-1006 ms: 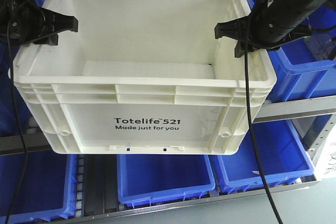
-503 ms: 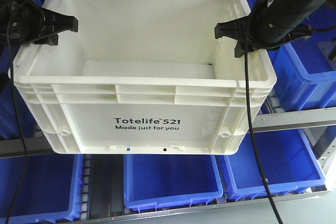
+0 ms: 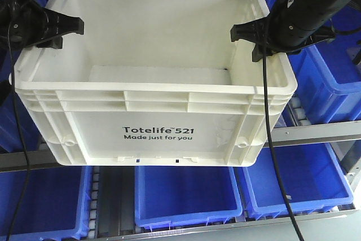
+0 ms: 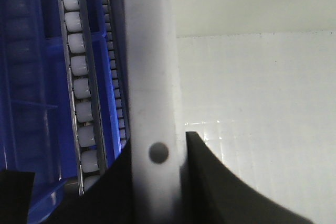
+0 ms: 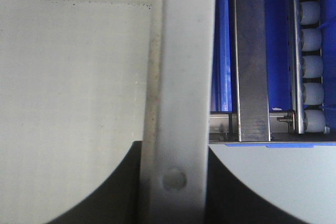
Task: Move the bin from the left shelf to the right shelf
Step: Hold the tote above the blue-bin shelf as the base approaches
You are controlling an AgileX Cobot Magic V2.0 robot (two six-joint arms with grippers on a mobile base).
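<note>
The white bin [image 3: 158, 111], printed "Totelife 521", hangs in the air in front of a rack, level and empty. My left gripper [image 3: 65, 33] is shut on its left rim, and the left wrist view shows the dark fingers on both sides of the rim [image 4: 152, 77]. My right gripper [image 3: 247, 42] is shut on the right rim [image 5: 181, 66], one finger inside the wall and one outside. Behind the bin stands a grey metal rack [image 3: 316, 131] with white roller lanes. I cannot tell whether this is the right shelf.
Blue plastic bins [image 3: 186, 198] fill the lower level of the rack, and more sit to the right [image 3: 327, 83]. A roller lane [image 3: 93, 207] runs between the lower bins. Rollers [image 4: 79, 66] lie under the bin's left side, a steel rail [image 5: 252, 66] and rollers [image 5: 310, 66] under its right.
The rack and blue bins behind have slid a little to the right in the front view. The bin and both grippers keep the same place and grip.
</note>
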